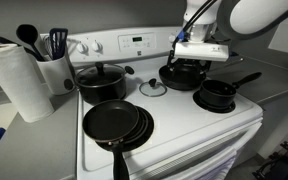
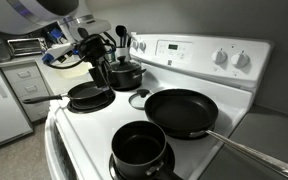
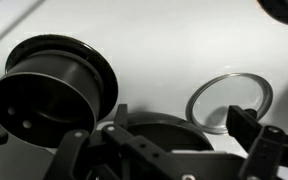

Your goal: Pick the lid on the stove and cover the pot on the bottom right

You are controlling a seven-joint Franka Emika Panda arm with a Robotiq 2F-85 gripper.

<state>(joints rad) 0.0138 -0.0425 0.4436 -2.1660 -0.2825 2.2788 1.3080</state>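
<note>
Hanging above the stove [image 1: 184, 120] with my pincer [image 3: 179, 130] spread apart and empty, I have the whole grasp ahead of me. A shallow frying pan [image 1: 179, 73] seems nearest beneath my fingers, so a careless descent could clip its rim.

Further out, the lid [image 1: 152, 88] lies flat on the white top between the burners, close beside the pans. Its dark knob is small and the glass around it looks slick. If I close off-centre, I judge it may tip, skate across the enamel or drop.

Beyond it the pot [image 1: 216, 95] waits uncovered on the bottom right burner, its long handle pointing sideways. Carrying too low, I could knock its rim or handle. Releasing off-centre, I could leave the lid cocked. I might also mistake the wide two-handled pot [image 1: 100, 80] for my target.
</note>
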